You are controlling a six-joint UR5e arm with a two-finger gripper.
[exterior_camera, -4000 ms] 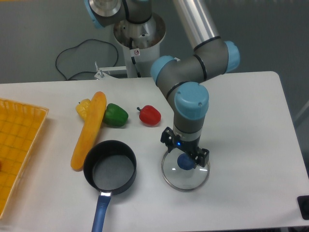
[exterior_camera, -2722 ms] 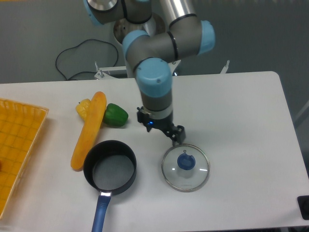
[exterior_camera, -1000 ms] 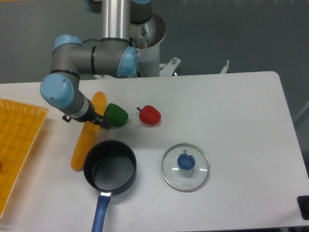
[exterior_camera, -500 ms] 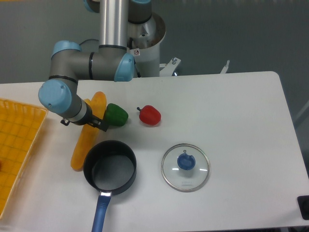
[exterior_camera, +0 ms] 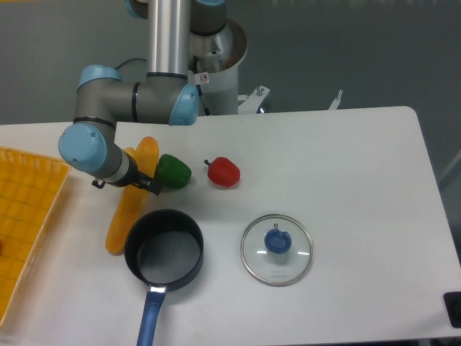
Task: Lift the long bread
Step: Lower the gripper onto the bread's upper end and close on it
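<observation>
Leftward since earlier, jaws straddle long bread (exterior_camera: 122,216) (pan (exterior_camera: 164,249) close).

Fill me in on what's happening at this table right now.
The arm's gripper is down over the middle of the long bread, which lies on the table between the green pepper and the yellow basket, not yet lifted. The jaws are still open. The black pan sits just below.

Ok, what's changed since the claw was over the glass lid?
The claw left the lid and swung left across the table, now low over the middle of the long bread; the jaws are still open. Bread, peppers, pan and lid haven't moved.
</observation>
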